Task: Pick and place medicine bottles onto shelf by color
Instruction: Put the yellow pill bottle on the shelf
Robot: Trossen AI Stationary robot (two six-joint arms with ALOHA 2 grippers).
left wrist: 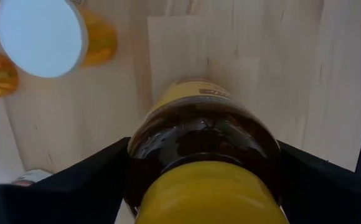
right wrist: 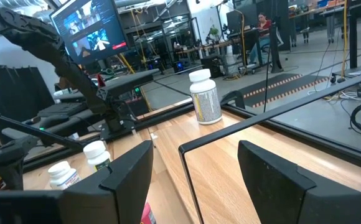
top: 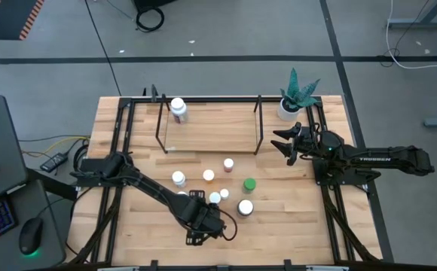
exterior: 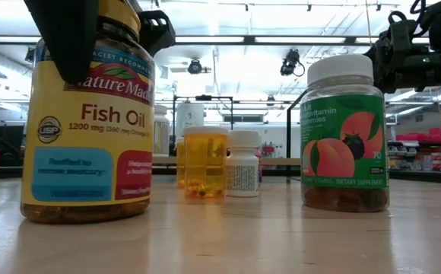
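My left gripper [top: 203,224] is near the table's near edge, shut on the largest medicine bottle [exterior: 87,137], amber with a yellow cap [left wrist: 208,196] and a "Fish Oil" label. In the high view the arm hides this bottle. Several smaller bottles stand upright mid-table: a white-capped one [top: 246,207], a green-capped one [top: 249,184], a white-capped pinkish one [top: 228,162] and a white-capped orange one [top: 209,175]. A white bottle [top: 178,109] stands at the left end of the shelf [top: 211,129]. My right gripper [right wrist: 193,168] waits open and holds nothing, beside the shelf's right end. My left gripper comes from above, pointing down, and pinches the amber bottle at its dark shoulder [left wrist: 168,140], just under the yellow cap. One finger [left wrist: 96,171] lies on each side of it. The bottle is upright, and its base [exterior: 87,217] is on the table.
A wide bottle with a peach label and a white cap [exterior: 344,137] stands close to the held one. Thin black uprights [top: 160,120] frame the shelf. A potted plant [top: 294,94] stands at the table's far right corner. Black rails run along both table sides.
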